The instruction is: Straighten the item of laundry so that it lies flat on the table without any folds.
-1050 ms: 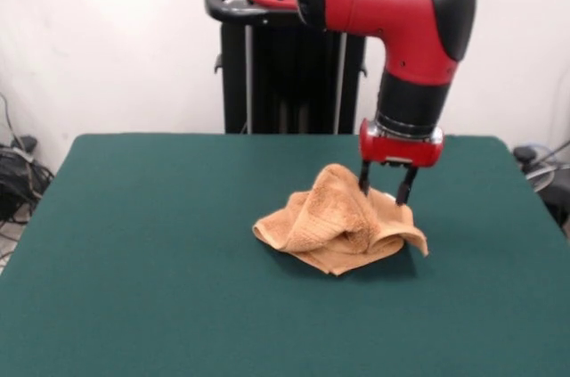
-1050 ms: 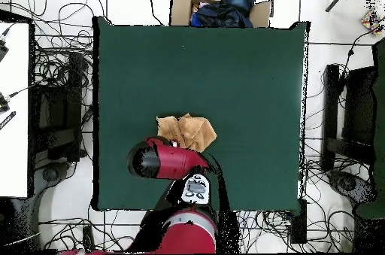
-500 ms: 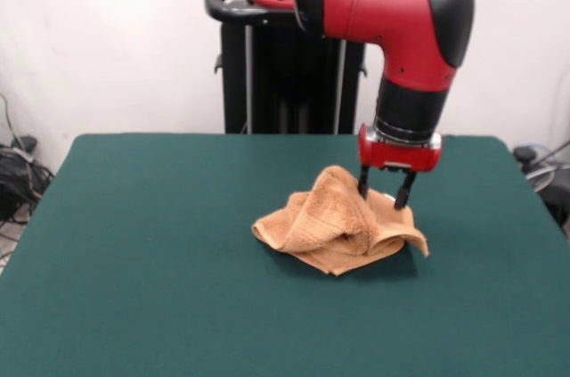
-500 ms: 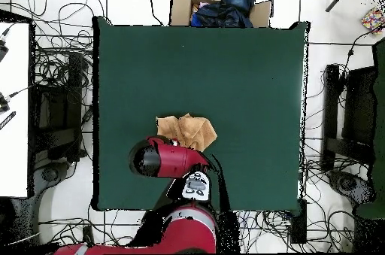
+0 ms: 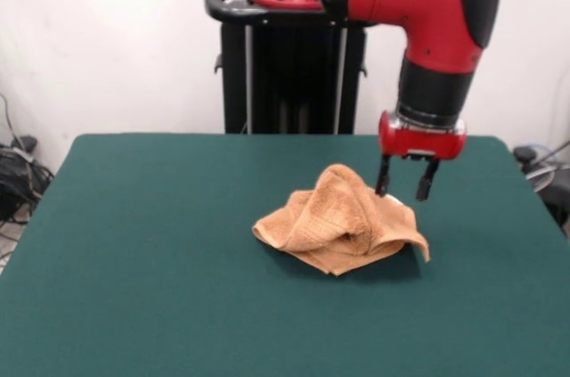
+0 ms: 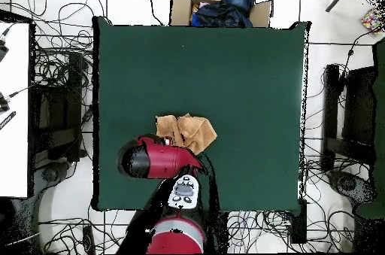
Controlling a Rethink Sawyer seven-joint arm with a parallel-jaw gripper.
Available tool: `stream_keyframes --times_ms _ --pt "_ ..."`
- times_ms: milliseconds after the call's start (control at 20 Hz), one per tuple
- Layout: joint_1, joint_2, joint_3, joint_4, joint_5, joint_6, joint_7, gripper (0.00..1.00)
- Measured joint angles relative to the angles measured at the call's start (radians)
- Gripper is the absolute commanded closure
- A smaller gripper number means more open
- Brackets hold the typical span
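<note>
The item of laundry (image 5: 341, 230), an orange-tan terry towel, lies crumpled in a heap on the green table (image 5: 142, 252), with a raised fold in its middle and a flap reaching right. From overhead the towel (image 6: 188, 131) sits a little left of the table's (image 6: 248, 79) centre, partly covered by the arm. My gripper (image 5: 403, 186) hangs open just above the towel's far right edge, its two dark fingers apart and holding nothing. The arm hides the gripper in the overhead view.
A cardboard box (image 6: 219, 5) with dark clothes stands past the table's top edge in the overhead view. Cables and dark stands surround the table on the floor.
My gripper has moved right in the front view and risen slightly, off the towel's raised fold towards its right edge. The towel has barely shifted.
</note>
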Motion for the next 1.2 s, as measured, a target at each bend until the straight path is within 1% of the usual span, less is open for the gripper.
stream_keyframes --times_ms 450,600,950,1200 --pt "0.020 -0.050 -0.034 -0.010 0.000 0.023 0.000 0.00" --pt "0.024 -0.059 -0.064 -0.029 -0.002 0.055 0.000 0.00" --pt "0.016 -0.059 -0.084 -0.042 -0.002 0.062 0.000 0.00" --pt "0.016 -0.026 -0.084 -0.042 -0.002 0.052 0.000 0.00"
